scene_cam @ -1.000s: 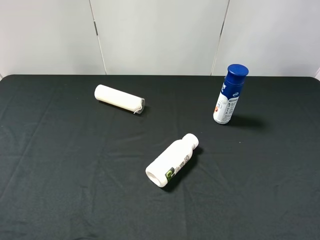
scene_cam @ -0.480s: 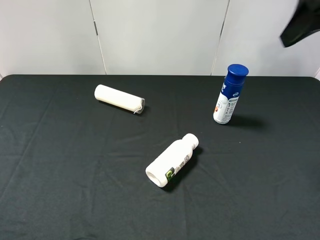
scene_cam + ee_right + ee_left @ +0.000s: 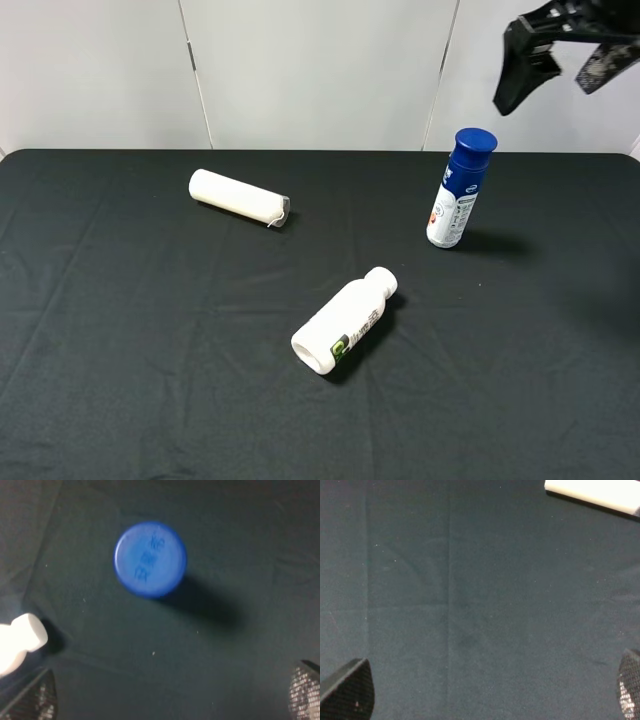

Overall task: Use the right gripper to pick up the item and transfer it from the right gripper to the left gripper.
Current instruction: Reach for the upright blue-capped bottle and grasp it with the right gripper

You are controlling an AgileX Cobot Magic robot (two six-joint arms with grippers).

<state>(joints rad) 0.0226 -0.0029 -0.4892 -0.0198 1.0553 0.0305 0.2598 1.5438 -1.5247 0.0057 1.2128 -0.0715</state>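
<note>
Item [image 3: 458, 190] upright, cap skyward; right end effector [image 3: 545, 95] above, wide open, empty.

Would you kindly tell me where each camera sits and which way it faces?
Exterior high: mounted high, looking down across the black table; the right gripper shows top right.
Left wrist: on the left gripper, facing down at the table and white tube; jaws' tips show.
Right wrist: on the right gripper, straight above the item; jaws' tips show.
Shared: exterior and right wrist both show the item and the white bottle.
</note>
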